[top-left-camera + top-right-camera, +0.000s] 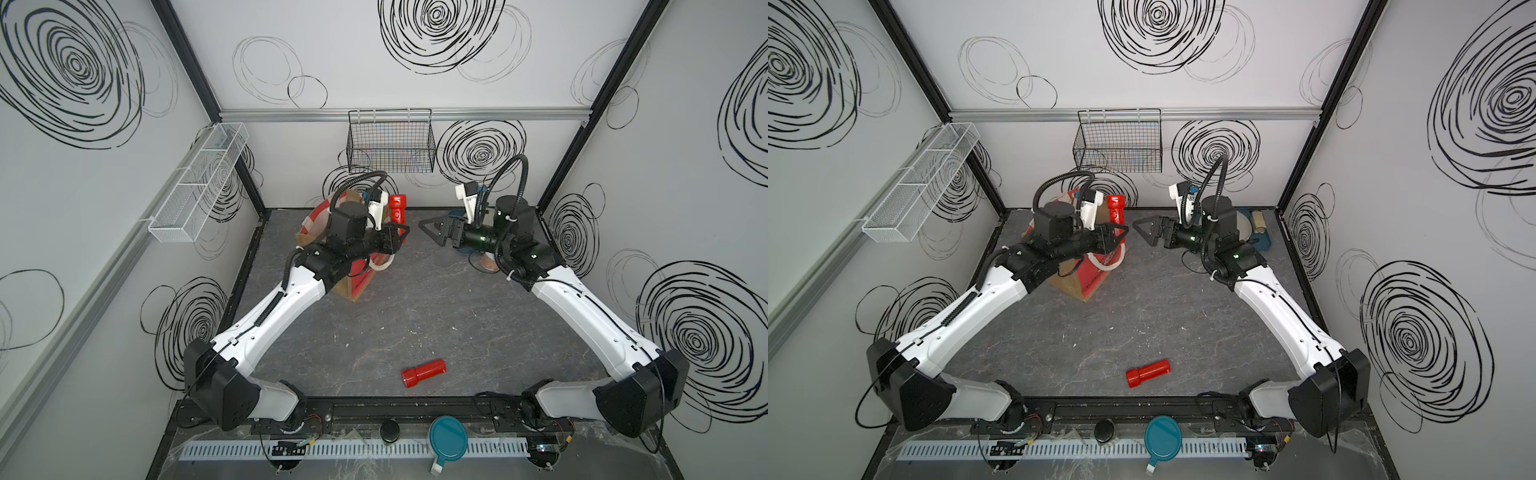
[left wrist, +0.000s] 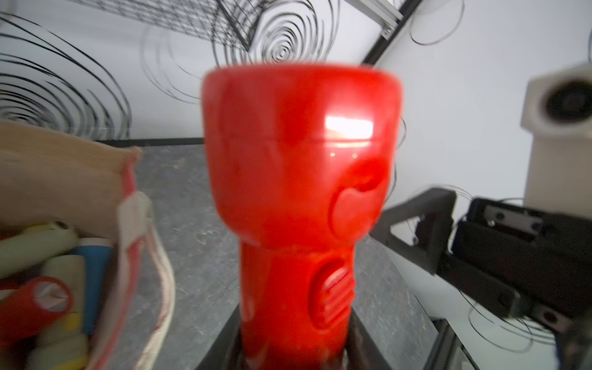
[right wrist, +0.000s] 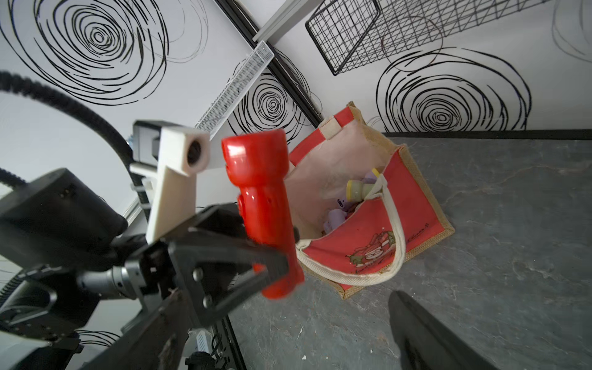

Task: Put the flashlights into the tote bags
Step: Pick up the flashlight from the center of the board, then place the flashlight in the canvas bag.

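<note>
The tote bag (image 1: 356, 286) stands back left with flashlights (image 3: 355, 190) inside. Just right of it, an upright flashlight (image 1: 397, 212) sits in the left gripper (image 1: 400, 236). Another flashlight (image 1: 424, 373) lies front centre, well apart.

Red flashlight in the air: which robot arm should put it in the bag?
The left arm, probably. Its left gripper is shut on the red flashlight, close to the open tote bag. The right gripper is open, empty and farther from the bag.
</note>
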Controlling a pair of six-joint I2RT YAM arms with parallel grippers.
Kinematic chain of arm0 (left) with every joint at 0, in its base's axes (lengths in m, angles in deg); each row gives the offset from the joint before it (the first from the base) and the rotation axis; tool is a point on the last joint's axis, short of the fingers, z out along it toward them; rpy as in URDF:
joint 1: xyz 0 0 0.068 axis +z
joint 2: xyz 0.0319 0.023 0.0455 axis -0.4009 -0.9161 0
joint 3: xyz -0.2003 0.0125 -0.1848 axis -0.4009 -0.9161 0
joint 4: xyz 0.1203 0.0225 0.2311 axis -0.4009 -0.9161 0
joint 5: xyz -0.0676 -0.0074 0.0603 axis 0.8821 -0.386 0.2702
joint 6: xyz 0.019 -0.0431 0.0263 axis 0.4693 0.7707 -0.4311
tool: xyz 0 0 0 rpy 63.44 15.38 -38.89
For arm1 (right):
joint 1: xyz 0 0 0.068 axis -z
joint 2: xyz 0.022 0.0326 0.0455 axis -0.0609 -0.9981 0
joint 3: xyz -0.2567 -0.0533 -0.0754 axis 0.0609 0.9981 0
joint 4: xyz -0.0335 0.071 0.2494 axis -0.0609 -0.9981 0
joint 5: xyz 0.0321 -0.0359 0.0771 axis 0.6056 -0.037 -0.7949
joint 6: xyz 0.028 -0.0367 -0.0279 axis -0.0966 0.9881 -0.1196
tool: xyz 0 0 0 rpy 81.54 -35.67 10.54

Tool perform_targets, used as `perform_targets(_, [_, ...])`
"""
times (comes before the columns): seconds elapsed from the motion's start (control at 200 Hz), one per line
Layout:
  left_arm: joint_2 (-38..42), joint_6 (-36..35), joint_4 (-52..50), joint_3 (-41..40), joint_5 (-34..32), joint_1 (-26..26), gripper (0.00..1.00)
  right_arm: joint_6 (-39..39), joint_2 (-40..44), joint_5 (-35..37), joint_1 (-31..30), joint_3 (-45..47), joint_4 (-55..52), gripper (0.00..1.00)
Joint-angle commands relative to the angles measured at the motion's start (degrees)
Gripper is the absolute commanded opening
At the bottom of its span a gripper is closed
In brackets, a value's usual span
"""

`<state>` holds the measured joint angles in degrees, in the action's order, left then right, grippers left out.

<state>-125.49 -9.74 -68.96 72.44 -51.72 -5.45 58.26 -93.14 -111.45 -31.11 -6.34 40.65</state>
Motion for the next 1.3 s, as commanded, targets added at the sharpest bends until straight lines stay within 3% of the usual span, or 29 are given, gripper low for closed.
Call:
perform_targets(0.0, [-3.49,-4.45,-10.16,7.22,-6.63,3.68,0.0,3.54,-0.09,2.11,0.11,-2.03,-6.18,1.0])
perform_targets(0.125, [-9.83,-4.74,-18.31,14.93,-10.96,7.4,0.0,5.87,0.4,4.45,0.1,-1.9,-10.66,1.0])
perform_targets(0.33, [-18.1,-5.98,-24.61,22.24,-19.54,8.66,0.0,8.1,1.19,8.73,-1.26,-1.68,-15.48,1.0])
perform_targets(0.6, [-24.05,-4.52,-25.94,22.94,-24.35,9.31,0.0,9.54,0.84,12.93,-2.53,-1.33,-20.78,1.0])
perform_targets(0.991, [-28.98,-3.51,-24.72,22.37,-25.92,9.93,0.0,10.5,-1.24,15.59,-4.22,-1.19,-22.13,1.0])
perform_targets(1.296, [-29.16,-3.24,-23.95,22.15,-25.97,9.95,0.17,10.42,0.96,16.9,-4.21,0.38,-22.63,1.0])
